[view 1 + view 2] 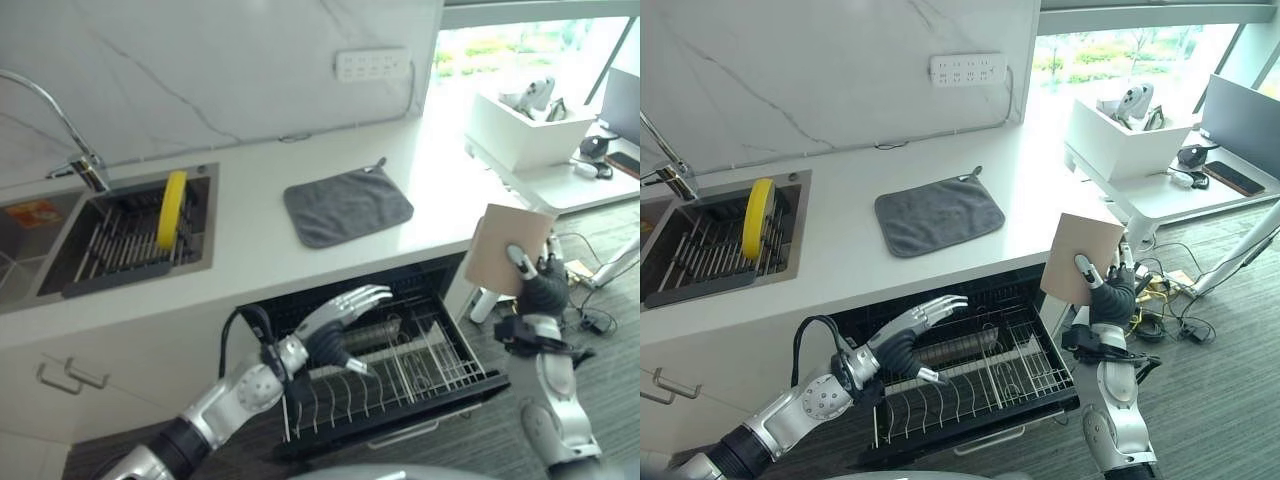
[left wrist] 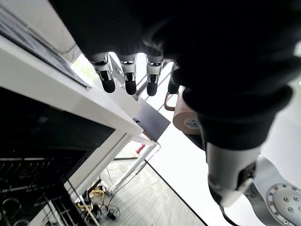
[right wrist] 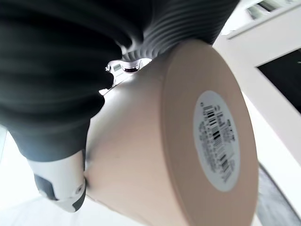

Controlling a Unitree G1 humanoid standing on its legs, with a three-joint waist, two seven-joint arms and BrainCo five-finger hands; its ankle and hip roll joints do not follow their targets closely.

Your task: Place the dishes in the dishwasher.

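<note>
One beige mug gripped in right hand (image 1: 541, 288) beside the pulled-out black wire dishwasher rack (image 1: 400, 372), left hand (image 1: 340, 318) splayed above it; right wrist view adds mug's barcode sticker (image 3: 217, 140).

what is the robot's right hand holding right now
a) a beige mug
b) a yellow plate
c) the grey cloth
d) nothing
a: the right hand has its fingers and thumb clamped on a beige mug, held up beside the open dishwasher rack; the yellow plate stands in the sink and the grey cloth lies on the counter.
</note>
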